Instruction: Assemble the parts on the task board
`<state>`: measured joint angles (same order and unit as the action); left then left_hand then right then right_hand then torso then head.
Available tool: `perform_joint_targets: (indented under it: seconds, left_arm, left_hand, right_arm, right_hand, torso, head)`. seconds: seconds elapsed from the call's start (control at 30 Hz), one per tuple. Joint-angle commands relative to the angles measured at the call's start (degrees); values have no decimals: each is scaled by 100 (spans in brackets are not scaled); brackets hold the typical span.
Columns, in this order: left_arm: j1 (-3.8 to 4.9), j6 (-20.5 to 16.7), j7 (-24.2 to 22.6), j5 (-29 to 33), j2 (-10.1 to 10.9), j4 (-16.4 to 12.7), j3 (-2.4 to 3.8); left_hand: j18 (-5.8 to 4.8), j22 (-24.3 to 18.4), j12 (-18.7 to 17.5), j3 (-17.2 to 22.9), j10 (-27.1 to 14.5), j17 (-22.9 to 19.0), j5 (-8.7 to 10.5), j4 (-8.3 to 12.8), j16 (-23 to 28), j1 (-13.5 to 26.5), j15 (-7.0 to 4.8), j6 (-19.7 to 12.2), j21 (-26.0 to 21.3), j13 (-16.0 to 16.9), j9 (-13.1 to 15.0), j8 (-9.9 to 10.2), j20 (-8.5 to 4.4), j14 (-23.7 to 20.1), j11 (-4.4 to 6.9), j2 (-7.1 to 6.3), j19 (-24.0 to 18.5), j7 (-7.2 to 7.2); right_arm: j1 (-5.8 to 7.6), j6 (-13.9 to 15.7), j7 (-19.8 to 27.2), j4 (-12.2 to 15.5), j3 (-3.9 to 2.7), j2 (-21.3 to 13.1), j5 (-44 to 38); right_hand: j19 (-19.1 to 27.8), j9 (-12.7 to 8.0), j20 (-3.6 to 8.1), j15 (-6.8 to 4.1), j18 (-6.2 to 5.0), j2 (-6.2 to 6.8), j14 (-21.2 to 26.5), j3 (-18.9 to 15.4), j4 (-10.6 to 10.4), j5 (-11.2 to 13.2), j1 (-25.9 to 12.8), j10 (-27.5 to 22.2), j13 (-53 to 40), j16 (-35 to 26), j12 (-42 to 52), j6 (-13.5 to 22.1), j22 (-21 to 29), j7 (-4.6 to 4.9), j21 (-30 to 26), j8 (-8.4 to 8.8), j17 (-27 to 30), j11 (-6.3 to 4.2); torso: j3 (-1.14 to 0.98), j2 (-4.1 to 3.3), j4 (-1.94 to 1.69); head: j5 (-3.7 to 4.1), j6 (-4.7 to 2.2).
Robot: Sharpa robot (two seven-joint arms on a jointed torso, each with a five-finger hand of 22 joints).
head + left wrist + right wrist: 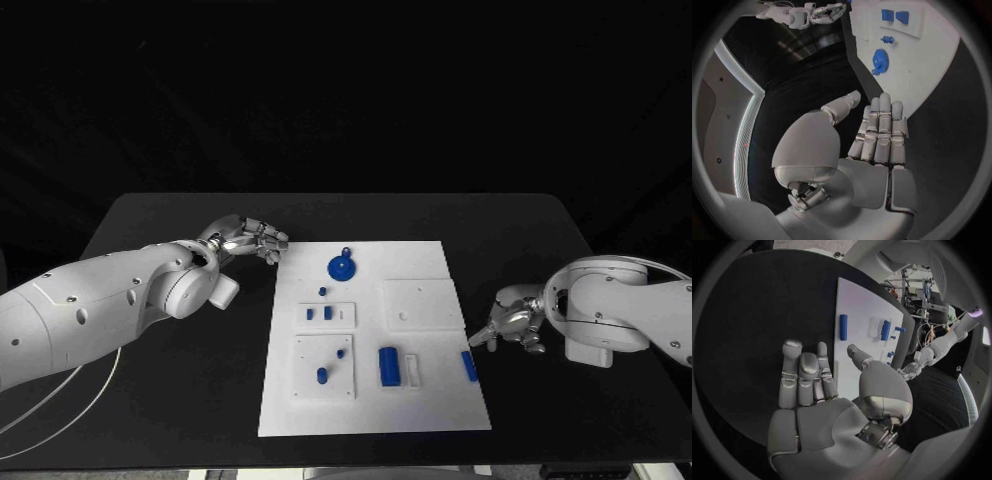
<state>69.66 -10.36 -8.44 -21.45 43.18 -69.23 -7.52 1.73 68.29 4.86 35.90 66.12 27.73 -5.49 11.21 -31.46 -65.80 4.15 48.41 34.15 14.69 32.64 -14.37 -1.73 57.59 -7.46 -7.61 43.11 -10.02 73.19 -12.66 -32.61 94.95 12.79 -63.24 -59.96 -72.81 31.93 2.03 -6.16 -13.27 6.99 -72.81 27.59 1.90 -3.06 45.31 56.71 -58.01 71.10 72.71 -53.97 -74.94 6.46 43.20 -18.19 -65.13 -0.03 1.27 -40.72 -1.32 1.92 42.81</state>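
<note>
— What have you got on the table right now?

— I see the flat white rectangular task board (433, 405) lying in the middle of the black table (173, 215), with the small blue plastic parts spread over it. Toward the far end there's a round blue toothed gear (342, 266). Nearer me, a stubby blue cylinder (389, 365) lies beside a pale slot, and a slim blue bar (469, 365) lies close to the board's right edge. Two small blue blocks (319, 313) sit in a raised white square, and two little blue pegs (330, 364) stand in another square below it.

— And the hands?

— My left silver hand (251, 240) is over the bare table just off the board's far left corner, near the gear but not touching it. In its wrist view the fingers (879, 132) are stretched out straight, side by side, thumb apart — nothing in them. My right silver hand (513, 322) is just beside the board's right edge, close to the slim bar, apart from it. Its fingers (804, 375) are extended too, the palm bare, holding nothing.
</note>
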Motion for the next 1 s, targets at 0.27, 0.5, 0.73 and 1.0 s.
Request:
perform_joint_targets:
  seconds: [0.27, 0.5, 0.73, 1.0]
  left_arm:
    - [3, 3, -76, 31, 30, -13, 2]
    - [3, 6, -71, 31, 36, -17, 2]
    - [3, 5, -65, 31, 47, -20, 2]
    - [3, 11, -62, 31, 59, -28, 1]
  left_hand:
    - [116, 11, -21, 6, -4, 15, 33, -34, 36, 32, -2, -26, -32, -1, -8, -35, 17, 60, 11, -23, 5, 0]
    - [116, 12, -21, 6, -3, 19, 33, -34, 38, 30, -2, -26, -33, 0, -9, -36, 17, 61, 12, -24, 6, 0]
    - [116, 14, -21, 7, -4, 22, 33, -33, 41, 28, -3, -26, -34, 0, -9, -37, 16, 62, 12, -23, 7, 1]
    - [117, 16, -21, 7, -4, 27, 33, -32, 44, 26, -3, -26, -35, 0, -9, -38, 16, 63, 12, -22, 8, 2]
  right_arm:
    - [-8, 75, -101, 271, 29, 9, -168]
    - [-77, 194, -43, 312, 47, 45, -155]
    - [-226, -10, -74, 273, 63, 108, -203]
    - [-304, 6, -71, 231, 71, 167, -395]
  right_hand:
    - [-48, 6, 4, -1, -173, 65, -57, -19, 36, 25, -12, 65, -6, -19, -36, -57, -32, -16, 12, 9, -18, -4]
    - [-60, 8, -1, -5, -173, 115, -80, 38, 121, 24, 95, 85, -22, -32, -53, -83, -35, -21, 10, 19, -43, -8]
    - [-61, 7, -12, -3, -173, 136, -67, 131, 231, 25, 226, 90, -38, -79, -78, -93, -35, -19, 2, 36, -31, -6]
    - [-61, 8, -21, 0, -173, 126, -70, 149, 266, 26, 246, 91, -44, -85, -85, -100, -36, -17, 0, 40, -40, -4]
  torso:
    - [5, -3, -6]
    - [2, -1, 1]
    - [-5, -3, 0]
    - [-11, -5, 0]
  head:
    - [42, 55]
    - [39, 60]
    - [20, 73]
    - [11, 92]
